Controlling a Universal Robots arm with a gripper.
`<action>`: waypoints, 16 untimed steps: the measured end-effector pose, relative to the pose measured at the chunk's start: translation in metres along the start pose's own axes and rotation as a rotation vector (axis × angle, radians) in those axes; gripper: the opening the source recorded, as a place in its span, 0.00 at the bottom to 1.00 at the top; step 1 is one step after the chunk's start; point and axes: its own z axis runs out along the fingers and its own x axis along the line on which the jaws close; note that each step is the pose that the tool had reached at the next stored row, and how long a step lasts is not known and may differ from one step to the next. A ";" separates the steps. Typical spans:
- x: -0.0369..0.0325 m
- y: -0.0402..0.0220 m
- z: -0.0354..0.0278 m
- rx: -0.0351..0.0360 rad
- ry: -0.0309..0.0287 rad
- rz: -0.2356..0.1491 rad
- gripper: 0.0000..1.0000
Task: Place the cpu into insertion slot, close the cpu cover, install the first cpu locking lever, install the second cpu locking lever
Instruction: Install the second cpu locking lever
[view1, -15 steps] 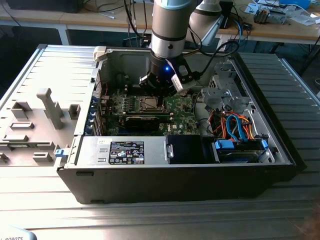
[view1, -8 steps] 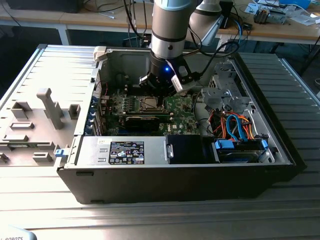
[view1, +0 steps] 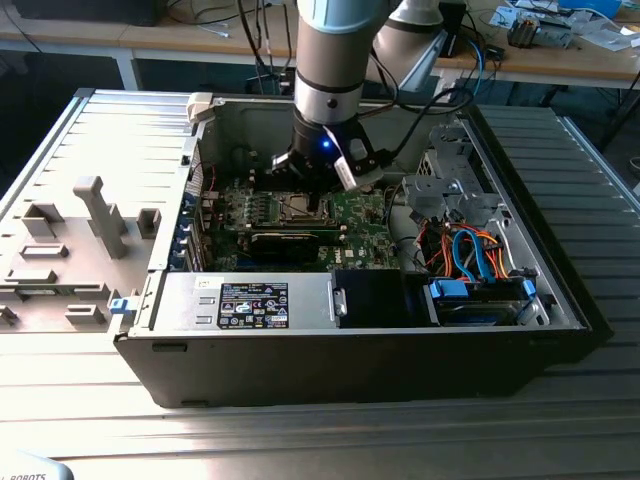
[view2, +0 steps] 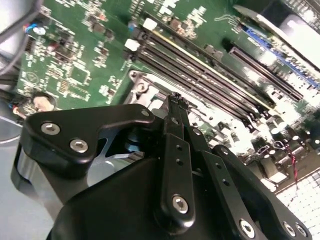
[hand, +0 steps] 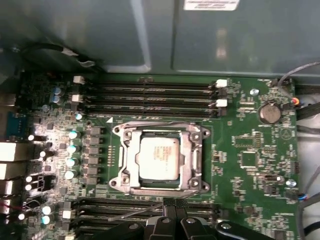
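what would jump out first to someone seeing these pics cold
The grey robot arm reaching down into the open computer case in the exterior view. In the first wrist view, the silver cpu sits in the insertion slot with the cpu cover closed around it, mid-way across the green motherboard. The black gripper hovers at the socket's edge, jaws together.

The arm (view1: 325, 70) was a thick round tube, pale blue-grey at the top, then silver-grey lower down, ending in a black wrist section. A small blue light (view1: 325, 146) glowed on that black part. A white-and-grey block (view1: 345, 172) jutted out at its side, and black cables (view1: 420, 95) looped off behind it. The pincer (view2: 176, 100) was matte black throughout: flat linkage bars with rounded ends, pinned together by bright silver hex-socket screws (view2: 180, 203), some recessed in the bars. Its narrow black fingers (hand: 171, 204) had ridged tips.
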 end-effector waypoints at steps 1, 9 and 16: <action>0.0033 -0.0018 0.0008 -0.0053 -0.0001 0.000 0.11; 0.0261 -0.0145 0.0054 -0.0686 -0.0025 -0.002 0.11; 0.0337 -0.0195 0.0165 -0.0903 -0.0030 -0.005 0.11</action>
